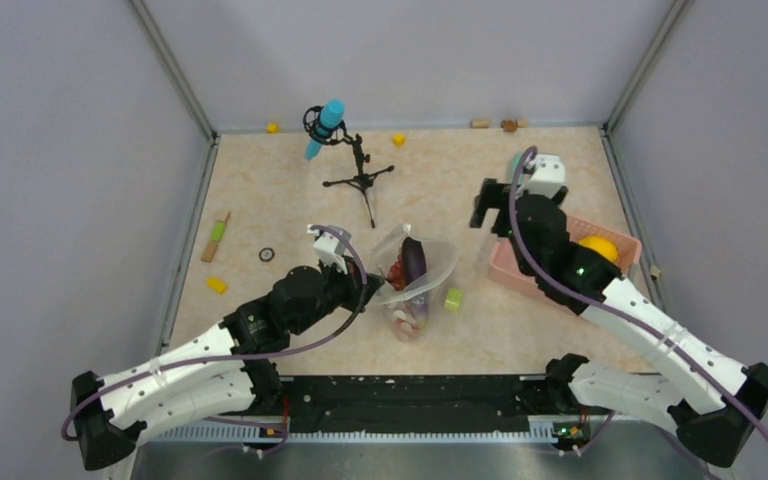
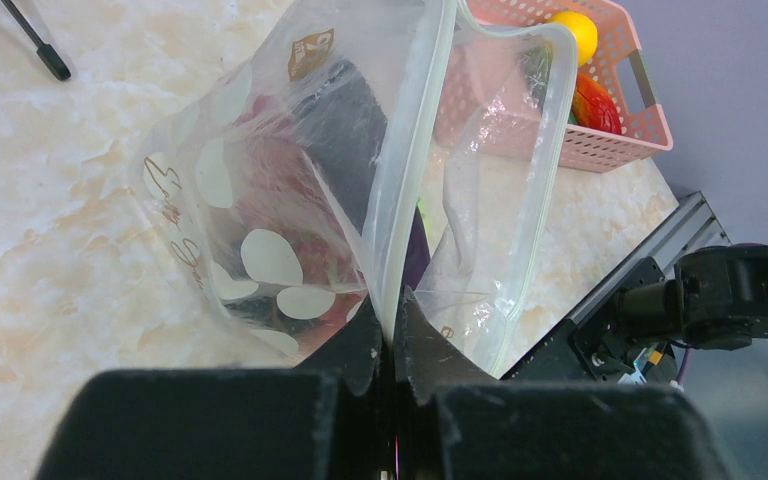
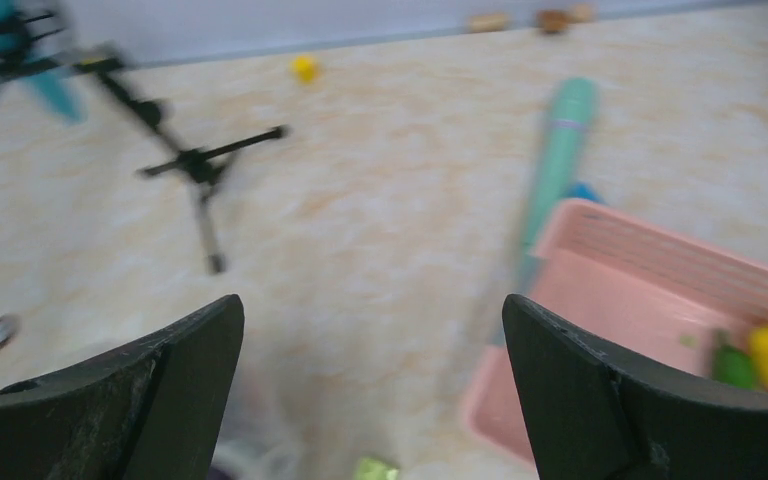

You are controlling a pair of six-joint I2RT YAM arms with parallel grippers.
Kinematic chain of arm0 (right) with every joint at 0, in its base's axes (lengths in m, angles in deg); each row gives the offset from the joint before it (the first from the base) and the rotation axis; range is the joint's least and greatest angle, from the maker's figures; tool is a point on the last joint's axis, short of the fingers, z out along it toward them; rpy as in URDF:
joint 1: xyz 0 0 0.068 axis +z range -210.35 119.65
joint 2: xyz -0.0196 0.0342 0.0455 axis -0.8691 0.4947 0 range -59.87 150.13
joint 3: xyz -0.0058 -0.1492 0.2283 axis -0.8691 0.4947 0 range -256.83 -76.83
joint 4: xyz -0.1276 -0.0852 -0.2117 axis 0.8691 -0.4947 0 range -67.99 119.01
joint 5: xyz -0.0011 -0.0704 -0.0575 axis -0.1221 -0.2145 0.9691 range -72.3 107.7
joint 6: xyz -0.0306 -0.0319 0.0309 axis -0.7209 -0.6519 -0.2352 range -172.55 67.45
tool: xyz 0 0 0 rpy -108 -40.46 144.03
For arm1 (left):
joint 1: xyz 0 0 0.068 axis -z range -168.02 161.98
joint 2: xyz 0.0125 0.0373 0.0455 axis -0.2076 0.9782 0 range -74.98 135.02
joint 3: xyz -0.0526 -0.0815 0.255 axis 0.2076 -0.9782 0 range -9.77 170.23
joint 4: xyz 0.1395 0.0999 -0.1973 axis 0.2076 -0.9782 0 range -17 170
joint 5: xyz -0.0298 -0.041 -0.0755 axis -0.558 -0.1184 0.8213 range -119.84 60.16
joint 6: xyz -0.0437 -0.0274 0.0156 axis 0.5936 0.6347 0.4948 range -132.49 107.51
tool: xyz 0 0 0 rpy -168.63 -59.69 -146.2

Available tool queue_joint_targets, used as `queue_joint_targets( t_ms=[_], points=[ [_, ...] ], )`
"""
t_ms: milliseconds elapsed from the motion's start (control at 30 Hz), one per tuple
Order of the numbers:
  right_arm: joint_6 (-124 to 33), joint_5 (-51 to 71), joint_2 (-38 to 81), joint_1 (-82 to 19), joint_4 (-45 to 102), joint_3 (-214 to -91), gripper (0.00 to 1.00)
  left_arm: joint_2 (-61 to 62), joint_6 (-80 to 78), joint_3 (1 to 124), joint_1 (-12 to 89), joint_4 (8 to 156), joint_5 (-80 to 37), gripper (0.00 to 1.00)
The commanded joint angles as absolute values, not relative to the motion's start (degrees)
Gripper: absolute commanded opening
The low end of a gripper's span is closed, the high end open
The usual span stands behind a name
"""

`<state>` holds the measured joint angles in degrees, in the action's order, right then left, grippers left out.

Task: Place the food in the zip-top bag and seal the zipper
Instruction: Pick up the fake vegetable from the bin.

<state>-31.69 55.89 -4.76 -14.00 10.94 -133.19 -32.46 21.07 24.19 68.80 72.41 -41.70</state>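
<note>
The clear dotted zip-top bag [image 1: 422, 285] stands open at the table's middle; it fills the left wrist view [image 2: 250, 190]. Inside it are a dark purple piece [image 1: 412, 258] and red pieces [image 1: 397, 272]. My left gripper [image 1: 370, 290] is shut on the bag's white zipper strip [image 2: 415, 130], its tips [image 2: 392, 312] pinching that edge. The bag's mouth gapes open to the right. A yellow lemon [image 1: 598, 247], a green vegetable [image 3: 730, 365] and a red piece [image 2: 595, 100] lie in the pink basket [image 1: 508, 268]. My right gripper [image 1: 485, 205] is open and empty, above the table left of the basket [image 3: 372, 310].
A lime-green block [image 1: 453, 299] lies right of the bag. A tripod microphone stand [image 1: 360, 175] stands behind it. A teal pen [image 3: 558, 160] lies behind the basket. Yellow blocks [image 1: 217, 285] [image 1: 398, 139], a small ring [image 1: 266, 254] and corks [image 1: 480, 123] are scattered about.
</note>
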Motion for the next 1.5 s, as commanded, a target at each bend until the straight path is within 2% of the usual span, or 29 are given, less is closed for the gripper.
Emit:
queue_joint_targets(
  t_ms=[0,233,367,533,833,1033,1300,1467],
  points=[
    [-29.3,60.1,-4.7,-29.4,0.2,-132.5,0.99,-33.0,21.6,23.9,68.8,75.0,-41.8,0.0],
    [-34.8,64.8,1.5,-45.3,3.4,-126.3,0.99,-32.3,21.7,24.1,68.7,75.4,-40.8,0.0],
    [-40.6,68.1,6.5,-49.0,11.1,-120.9,0.99,-31.2,21.6,24.1,68.7,75.6,-40.9,0.0],
    [-45.4,70.6,14.4,-49.8,20.7,-117.7,0.99,-29.2,21.1,24.3,68.7,76.1,-40.8,0.0],
    [-50.4,75.6,23.1,-51.1,27.9,-115.2,0.99,-28.1,21.0,24.8,68.7,75.8,-39.6,0.0],
    [-53.1,76.2,23.8,-52.3,38.8,-111.2,0.99,-28.8,20.9,24.4,68.8,76.0,-39.9,0.0],
    [-56.0,78.6,23.3,-53.1,42.7,-109.5,0.99,-27.8,20.9,24.7,68.7,76.1,-40.2,0.0],
    [-57.5,75.2,22.4,-53.6,43.5,-108.6,0.99,-27.0,20.8,24.7,68.7,76.2,-40.2,0.0]
  ],
)
